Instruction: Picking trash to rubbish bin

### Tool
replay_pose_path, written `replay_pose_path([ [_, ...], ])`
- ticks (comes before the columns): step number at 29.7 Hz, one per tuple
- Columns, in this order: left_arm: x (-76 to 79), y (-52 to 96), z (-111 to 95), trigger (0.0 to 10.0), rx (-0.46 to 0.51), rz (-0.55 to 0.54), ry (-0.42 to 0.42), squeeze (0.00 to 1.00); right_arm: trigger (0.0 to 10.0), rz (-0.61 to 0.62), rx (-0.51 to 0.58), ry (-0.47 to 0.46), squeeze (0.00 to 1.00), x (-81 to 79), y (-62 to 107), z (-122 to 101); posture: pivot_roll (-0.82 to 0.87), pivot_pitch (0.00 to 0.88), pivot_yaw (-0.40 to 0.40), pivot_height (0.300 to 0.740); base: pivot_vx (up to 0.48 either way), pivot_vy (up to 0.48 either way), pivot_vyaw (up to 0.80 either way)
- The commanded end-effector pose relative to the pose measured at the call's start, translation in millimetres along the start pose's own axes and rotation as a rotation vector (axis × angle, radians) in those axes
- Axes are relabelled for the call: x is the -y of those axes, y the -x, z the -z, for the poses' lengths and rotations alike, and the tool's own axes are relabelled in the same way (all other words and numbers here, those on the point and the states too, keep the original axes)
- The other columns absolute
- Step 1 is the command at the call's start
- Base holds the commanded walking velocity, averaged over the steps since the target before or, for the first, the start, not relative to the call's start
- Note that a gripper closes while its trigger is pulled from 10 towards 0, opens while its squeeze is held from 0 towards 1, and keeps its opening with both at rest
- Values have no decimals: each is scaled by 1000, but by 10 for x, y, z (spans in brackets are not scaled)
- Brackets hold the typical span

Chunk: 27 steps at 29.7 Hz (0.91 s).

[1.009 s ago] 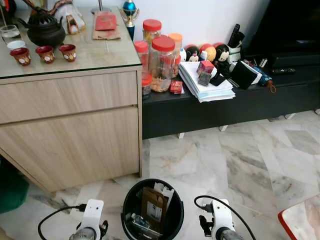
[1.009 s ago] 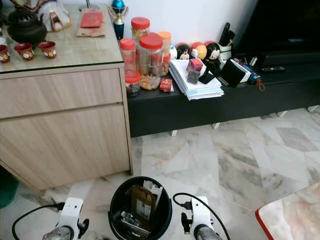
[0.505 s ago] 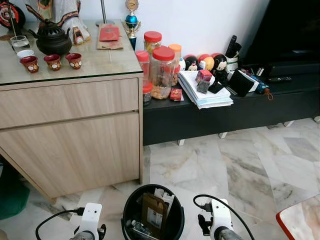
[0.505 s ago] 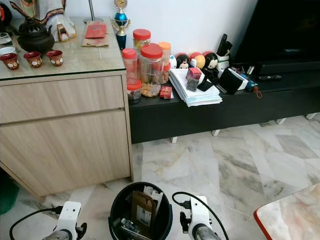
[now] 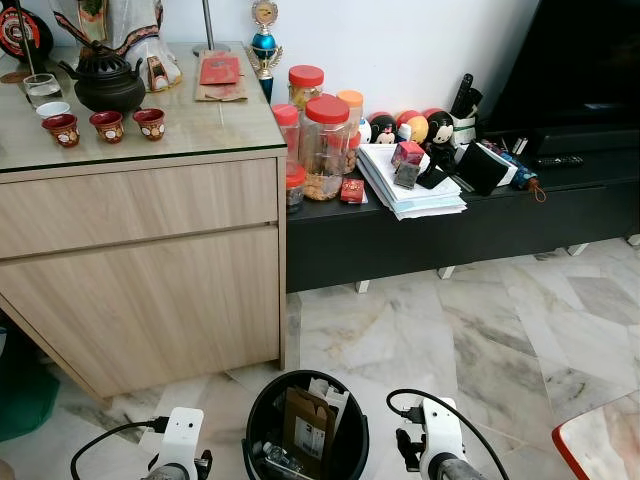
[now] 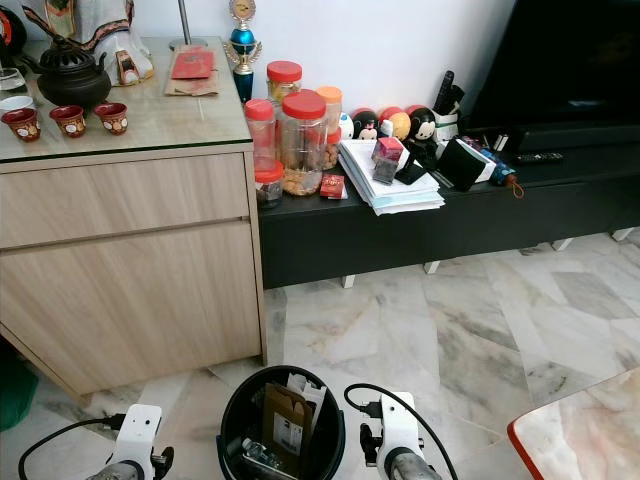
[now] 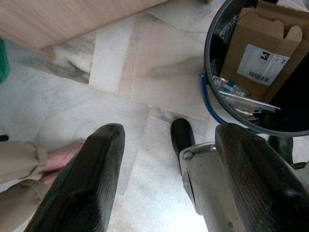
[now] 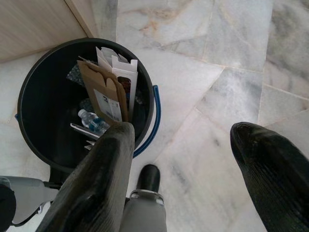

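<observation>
A black rubbish bin [image 5: 256,412] stands on the marble floor between my two arms, just in front of me. Inside it are a brown cardboard box [image 5: 307,428], white card packaging [image 8: 118,67] and a small plastic bottle [image 8: 91,123]. My left gripper [image 7: 166,179] hangs open over the floor beside the bin [image 7: 208,72], with nothing between its fingers. On the bin's other side my right gripper [image 8: 188,179] is open and holds nothing, both fingers clear of the rim. Both arms hang low.
A wooden cabinet [image 5: 140,270] with a tea set stands ahead on the left. A black low bench [image 5: 450,235] carries red-lidded jars [image 5: 325,140] and papers [image 5: 410,185]. A red-rimmed table corner [image 5: 600,440] sits at the right. A person's limb [image 7: 58,157] in beige rests near my left gripper.
The head camera has tilted up a little, so the whole scene sits lower in the picture. The bin, its trash and both arms stand as before.
</observation>
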<state>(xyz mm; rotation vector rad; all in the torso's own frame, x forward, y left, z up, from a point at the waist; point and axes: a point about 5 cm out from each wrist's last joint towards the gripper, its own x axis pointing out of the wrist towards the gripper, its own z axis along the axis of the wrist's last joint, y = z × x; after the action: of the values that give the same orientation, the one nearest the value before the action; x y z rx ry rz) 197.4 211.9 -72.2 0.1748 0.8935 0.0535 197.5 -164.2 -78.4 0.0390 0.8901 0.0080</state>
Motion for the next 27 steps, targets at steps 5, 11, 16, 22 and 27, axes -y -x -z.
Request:
replay_pose_path([
  [5, 30, 6, 31, 10000, -5, 13, 16, 0, 10000, 17, -4, -19, 0, 25, 0, -2, 113, 22, -92, 740, 0, 0, 0],
  [11, 22, 6, 26, 10000, -1, 13, 21, 0, 10000, 12, -6, -23, 0, -4, 1, 14, 112, 45, -88, 740, 0, 0, 0],
  [16, 21, 6, 26, 10000, 0, 13, 24, 0, 10000, 13, -11, -28, 0, -8, 4, 33, 112, 52, -87, 740, -100, 0, 0],
  [22, 15, 6, 19, 10000, 5, 12, 25, 0, 10000, 13, -12, -31, 0, -10, 5, 37, 115, 59, -85, 740, -277, 0, 0],
  [27, 12, 6, 17, 10000, 6, 13, 24, 0, 10000, 10, -12, -30, 0, -19, 5, 39, 117, 62, -84, 740, -301, 0, 0],
])
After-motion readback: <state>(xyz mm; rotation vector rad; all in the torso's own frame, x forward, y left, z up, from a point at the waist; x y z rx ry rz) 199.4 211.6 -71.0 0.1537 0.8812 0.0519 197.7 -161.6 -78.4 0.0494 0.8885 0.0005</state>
